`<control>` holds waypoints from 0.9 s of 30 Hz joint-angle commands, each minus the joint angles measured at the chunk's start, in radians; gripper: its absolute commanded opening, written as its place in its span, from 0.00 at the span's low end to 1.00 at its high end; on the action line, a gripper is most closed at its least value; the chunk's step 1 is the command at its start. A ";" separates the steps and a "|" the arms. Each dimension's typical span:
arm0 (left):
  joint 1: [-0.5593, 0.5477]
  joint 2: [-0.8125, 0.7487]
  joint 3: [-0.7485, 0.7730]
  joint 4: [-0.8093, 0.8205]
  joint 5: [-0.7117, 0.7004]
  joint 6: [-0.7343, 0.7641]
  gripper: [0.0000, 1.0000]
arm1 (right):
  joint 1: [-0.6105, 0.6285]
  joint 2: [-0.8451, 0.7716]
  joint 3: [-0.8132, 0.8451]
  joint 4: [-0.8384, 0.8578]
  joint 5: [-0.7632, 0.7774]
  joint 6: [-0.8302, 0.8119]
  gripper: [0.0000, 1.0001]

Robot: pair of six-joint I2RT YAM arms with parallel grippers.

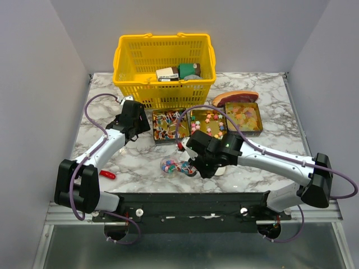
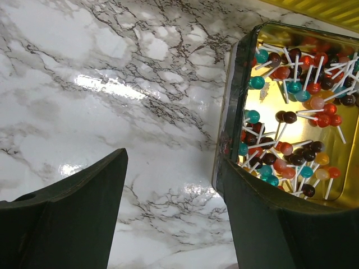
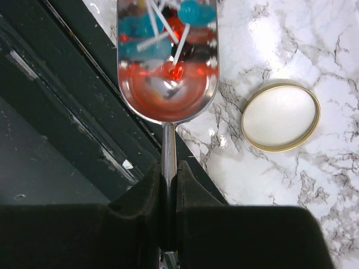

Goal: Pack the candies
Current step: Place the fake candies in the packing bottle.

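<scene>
Three open tins hold candies: lollipops in the left tin [image 1: 166, 124], pink and green chunky sweets in the middle tin [image 1: 207, 123], yellow gummies in the right tin [image 1: 245, 117]. My right gripper [image 1: 196, 164] is shut on the handle of a metal scoop [image 3: 166, 84]. The scoop holds several lollipops low over the table in front of the tins [image 1: 173, 166]. My left gripper [image 2: 174, 162] is open and empty over bare marble. Its right finger [image 2: 269, 218] is next to the left wall of the lollipop tin [image 2: 231, 112].
A yellow basket [image 1: 164, 64] with small boxes stands at the back. A red-brown meat slab [image 1: 234, 97] lies behind the tins. A round gold-rimmed lid [image 3: 280, 117] lies on the marble to the right of the scoop. A small red object [image 1: 107, 174] lies near the left arm's base.
</scene>
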 commanded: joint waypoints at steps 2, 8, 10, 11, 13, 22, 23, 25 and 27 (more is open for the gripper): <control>0.006 -0.025 0.033 -0.008 -0.001 0.007 0.80 | 0.007 0.042 0.062 -0.064 0.014 0.012 0.01; 0.013 -0.027 0.036 -0.008 0.006 0.005 0.80 | 0.007 0.056 0.094 -0.093 0.013 0.008 0.01; 0.016 -0.025 0.038 -0.009 0.009 0.005 0.80 | 0.007 0.058 0.097 -0.098 0.008 0.007 0.01; 0.018 -0.025 0.038 -0.011 0.009 0.005 0.80 | 0.007 0.061 0.101 -0.103 0.010 0.008 0.01; 0.019 -0.027 0.038 -0.011 0.012 0.005 0.80 | 0.005 0.059 0.106 -0.110 0.008 0.007 0.01; 0.024 -0.016 0.038 -0.011 0.028 0.002 0.80 | 0.007 0.039 0.114 -0.126 0.048 0.038 0.01; 0.024 -0.016 0.038 -0.009 0.034 0.002 0.80 | 0.005 0.033 0.114 -0.127 0.059 0.039 0.01; 0.024 -0.011 0.040 -0.009 0.040 0.002 0.80 | 0.007 0.027 0.127 -0.129 0.079 0.036 0.01; 0.026 -0.008 0.041 -0.009 0.051 0.002 0.80 | 0.007 0.024 0.149 -0.136 0.121 0.030 0.01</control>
